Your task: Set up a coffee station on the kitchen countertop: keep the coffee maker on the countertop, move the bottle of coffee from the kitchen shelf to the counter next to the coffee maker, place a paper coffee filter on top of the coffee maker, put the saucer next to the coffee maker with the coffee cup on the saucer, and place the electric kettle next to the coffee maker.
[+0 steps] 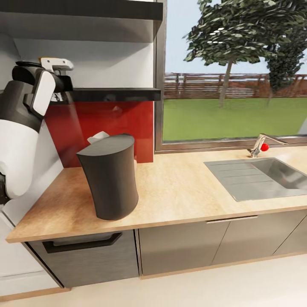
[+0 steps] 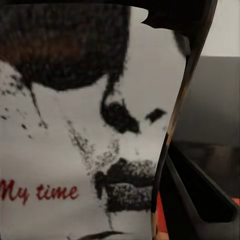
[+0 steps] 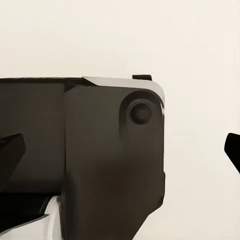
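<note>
Coffee maker [image 1: 109, 177] stands upright on the countertop [image 1: 183, 192], near the counter's left end, back toward you. A pale crinkled paper filter [image 1: 97, 137] peeks up just behind its slanted top; can't tell if it's resting on the top or behind it.

Your left arm [image 1: 19, 128] is raised well above and left of the coffee maker, wrist up at the black shelf [image 1: 115, 94] that runs over the red backsplash [image 1: 106, 123]. Left gripper's fingertips are hidden behind the wrist in the head view. In the left wrist cam the coffee bottle [image 2: 85, 130] sits v. close, white label w/ dark print and red "My time" lettering, dark-brown glass edge along its side. One black finger [image 2: 200, 195] shows just beside the bottle; can't tell if the pincer is clamped on it or merely around it.

Right gripper [image 3: 120, 160]: two dark fingertips at opposite edges of the right wrist cam, spread wide apart, nothing between them; a dark robot housing [image 3: 115, 150] w/ a round button lies beyond.

Sink [image 1: 260, 177] and tap [image 1: 261, 145] are well right of the coffee maker, under the window [image 1: 234, 72].
</note>
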Controlling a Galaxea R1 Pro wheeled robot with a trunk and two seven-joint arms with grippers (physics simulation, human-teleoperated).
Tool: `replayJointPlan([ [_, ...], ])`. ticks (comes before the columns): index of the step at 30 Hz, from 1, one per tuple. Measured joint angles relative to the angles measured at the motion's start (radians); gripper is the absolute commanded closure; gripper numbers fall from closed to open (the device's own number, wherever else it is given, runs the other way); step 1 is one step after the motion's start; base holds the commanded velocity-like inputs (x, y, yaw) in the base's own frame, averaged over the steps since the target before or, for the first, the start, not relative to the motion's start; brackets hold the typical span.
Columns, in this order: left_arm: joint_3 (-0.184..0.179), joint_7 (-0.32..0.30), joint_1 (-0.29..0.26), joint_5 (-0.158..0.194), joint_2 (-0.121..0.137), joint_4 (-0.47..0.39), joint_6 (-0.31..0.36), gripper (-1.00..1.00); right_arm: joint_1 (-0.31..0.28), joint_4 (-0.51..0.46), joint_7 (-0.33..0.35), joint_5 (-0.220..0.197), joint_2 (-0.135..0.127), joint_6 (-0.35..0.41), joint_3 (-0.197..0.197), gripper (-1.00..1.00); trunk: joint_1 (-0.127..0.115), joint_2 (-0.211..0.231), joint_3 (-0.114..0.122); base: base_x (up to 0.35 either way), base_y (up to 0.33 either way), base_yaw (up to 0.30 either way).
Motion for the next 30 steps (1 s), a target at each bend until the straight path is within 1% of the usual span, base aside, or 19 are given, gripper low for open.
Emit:
replayJointPlan([
  [3,-0.001,-0.001,0.002,0.003,0.008,0.0,0.0,1.0,0.0,0.0,0.0,0.0,0.0,0.0,0.0,-1.0,0.0,0.0,0.0,-0.02,0.007,0.0],
  [10,0.0,-0.001,0.034,0.005,0.01,-0.002,-0.001,1.0,0.0,0.0,0.0,0.0,0.0,0.0,0.001,-1.0,0.0,0.0,0.0,-0.179,0.063,0.0],
  [22,0.002,-0.001,0.055,0.004,0.012,-0.003,-0.002,1.0,0.0,0.0,0.0,0.001,0.001,0.0,0.002,-1.0,0.0,0.0,0.0,-0.014,0.005,0.0],
  [26,0.005,-0.001,0.096,0.004,0.013,-0.019,-0.002,1.0,0.0,0.001,-0.001,0.001,0.001,0.0,0.002,-1.0,0.0,0.0,0.0,0.0,0.0,0.0],
  [28,0.013,-0.002,0.131,0.004,0.014,-0.042,-0.002,1.0,0.0,0.001,-0.001,0.001,0.001,0.0,0.002,-1.0,0.0,0.0,0.0,0.0,0.0,0.0],
  [30,0.021,-0.002,0.178,0.003,0.02,-0.084,-0.001,1.0,0.0,0.002,-0.001,0.002,0.001,0.0,0.003,-1.0,0.0,0.0,0.0,0.0,0.0,0.0],
])
